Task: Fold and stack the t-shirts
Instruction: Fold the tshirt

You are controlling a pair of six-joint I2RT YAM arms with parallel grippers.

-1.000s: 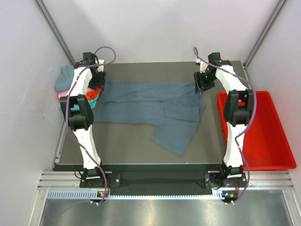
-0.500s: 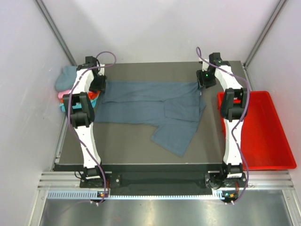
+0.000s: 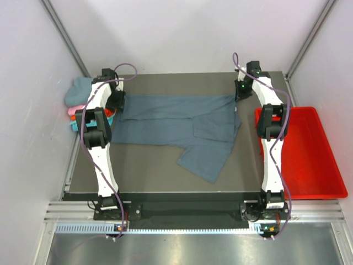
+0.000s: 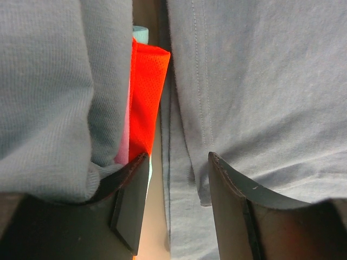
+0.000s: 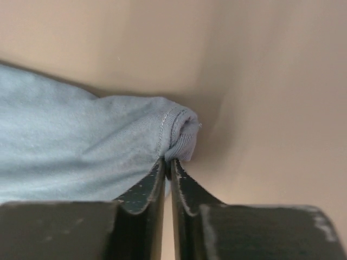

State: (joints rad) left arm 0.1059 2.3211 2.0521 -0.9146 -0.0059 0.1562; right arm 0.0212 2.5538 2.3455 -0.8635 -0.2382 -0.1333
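A slate blue-grey t-shirt (image 3: pixel 176 124) lies spread on the dark table, one flap trailing toward the front. My right gripper (image 3: pixel 237 100) sits at its far right corner. In the right wrist view the gripper (image 5: pixel 168 162) is shut on the rolled corner of that t-shirt (image 5: pixel 81 151). My left gripper (image 3: pixel 118 105) is at the shirt's far left corner, open. In the left wrist view it (image 4: pixel 176 162) straddles the shirt's hemmed edge (image 4: pixel 184 179), one finger (image 4: pixel 130 200) against the neighbouring pile. That pile shows dusty teal (image 4: pixel 54 92), pink (image 4: pixel 123 146) and orange (image 4: pixel 146 92) t-shirts.
The pile of other t-shirts (image 3: pixel 76 99) hangs over the table's left edge by the left arm. A red plastic tray (image 3: pixel 311 160) stands off the table's right side. White walls close in on the left, right and back.
My right gripper has shut on the shirt's far right corner. It has edged a little toward the back of the table.
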